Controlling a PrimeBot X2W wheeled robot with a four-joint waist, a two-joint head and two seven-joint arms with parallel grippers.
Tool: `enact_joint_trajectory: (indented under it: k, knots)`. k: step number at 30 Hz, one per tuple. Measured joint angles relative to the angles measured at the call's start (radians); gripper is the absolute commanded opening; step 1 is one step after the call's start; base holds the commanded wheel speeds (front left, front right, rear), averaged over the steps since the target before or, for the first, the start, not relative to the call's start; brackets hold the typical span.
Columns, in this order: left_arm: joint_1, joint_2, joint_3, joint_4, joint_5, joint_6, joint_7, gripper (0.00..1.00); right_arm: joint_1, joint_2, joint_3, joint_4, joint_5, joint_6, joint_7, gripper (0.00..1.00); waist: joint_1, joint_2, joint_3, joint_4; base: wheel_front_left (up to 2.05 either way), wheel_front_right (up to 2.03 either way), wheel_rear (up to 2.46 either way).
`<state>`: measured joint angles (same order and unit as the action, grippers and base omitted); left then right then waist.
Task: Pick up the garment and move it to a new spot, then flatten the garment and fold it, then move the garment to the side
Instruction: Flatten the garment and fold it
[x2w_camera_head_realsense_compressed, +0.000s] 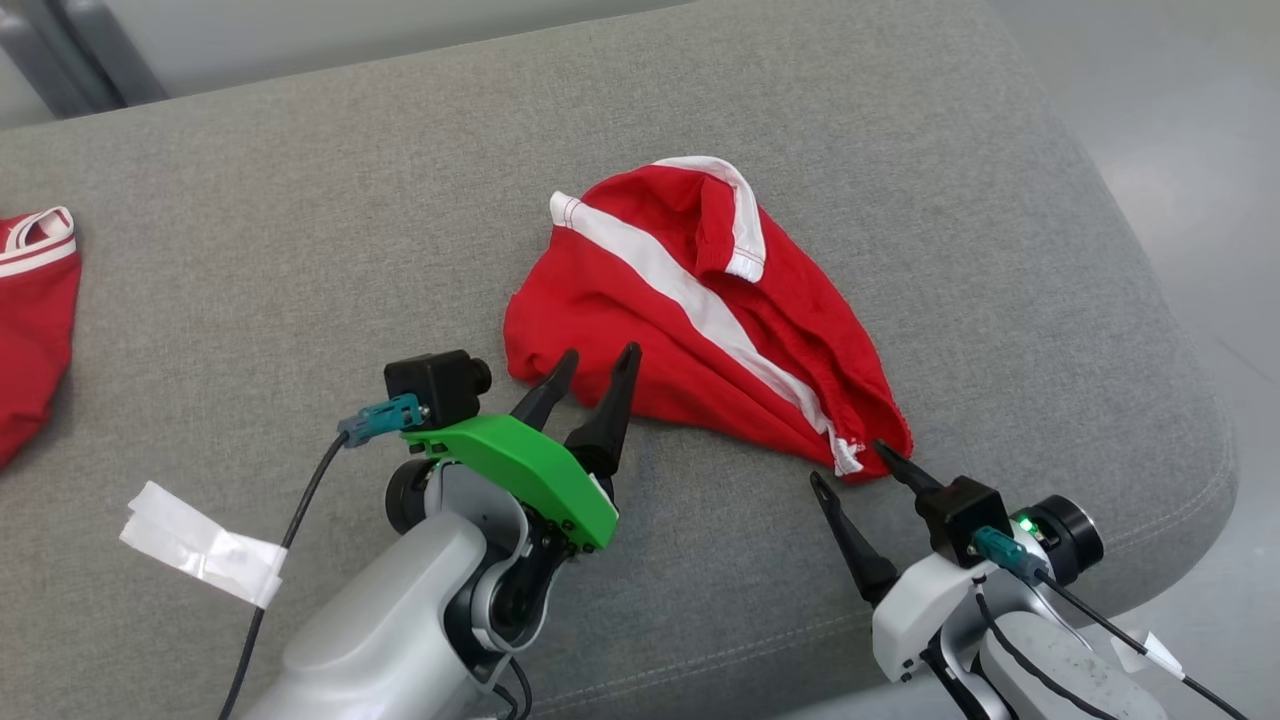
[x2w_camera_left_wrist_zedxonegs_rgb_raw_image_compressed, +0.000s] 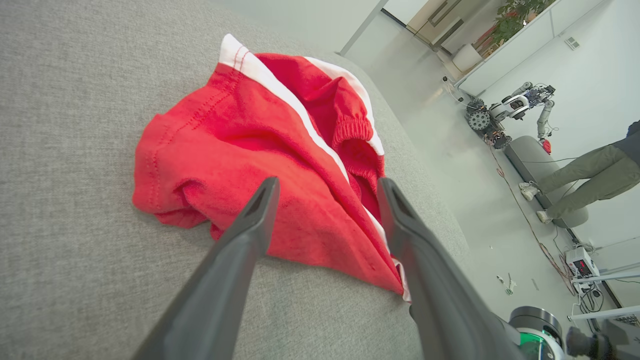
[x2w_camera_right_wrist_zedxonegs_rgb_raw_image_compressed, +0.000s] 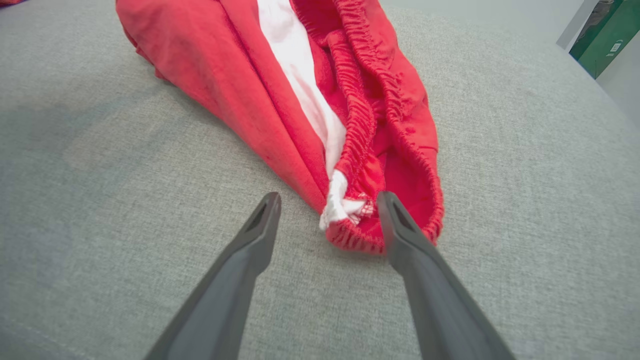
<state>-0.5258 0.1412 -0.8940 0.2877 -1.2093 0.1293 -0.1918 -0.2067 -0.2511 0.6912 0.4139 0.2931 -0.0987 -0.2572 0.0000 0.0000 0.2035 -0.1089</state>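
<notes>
The red garment (x2w_camera_head_realsense_compressed: 700, 310) lies crumpled mid-cushion (x2w_camera_head_realsense_compressed: 300, 200). Both grippers are spread wide and empty, the left gripper (x2w_camera_head_realsense_compressed: 602, 350) at its near edge and the right gripper (x2w_camera_head_realsense_compressed: 849, 462) at its pointed corner. The cloth looks soft, light and limp. The thick elastic band (x2w_camera_right_wrist_zedxonegs_rgb_raw_image_compressed: 360, 125) seems the surest place to pinch.
</notes>
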Motion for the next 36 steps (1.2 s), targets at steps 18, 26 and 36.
enact_joint_trajectory:
  k: [18,26,36]
  knots:
    - [-0.071,0.063,0.089,0.066,0.072,0.000,0.023,1.00,-0.016,0.019,-0.010,0.020,-0.001,0.000,0.003,0.24,0.0000,0.0000,0.020,0.001,0.00,0.00,0.00]
    - [-0.165,0.012,0.071,0.104,0.152,0.000,0.062,1.00,-0.041,0.018,-0.020,0.032,-0.002,-0.001,0.003,0.49,0.0001,0.0000,0.056,-0.015,0.00,0.00,0.00]
    - [-0.185,-0.047,0.054,0.137,0.169,0.000,0.086,1.00,-0.060,0.015,-0.026,0.063,-0.003,-0.001,0.003,0.11,0.0000,0.0000,0.082,0.000,0.00,0.00,0.00]
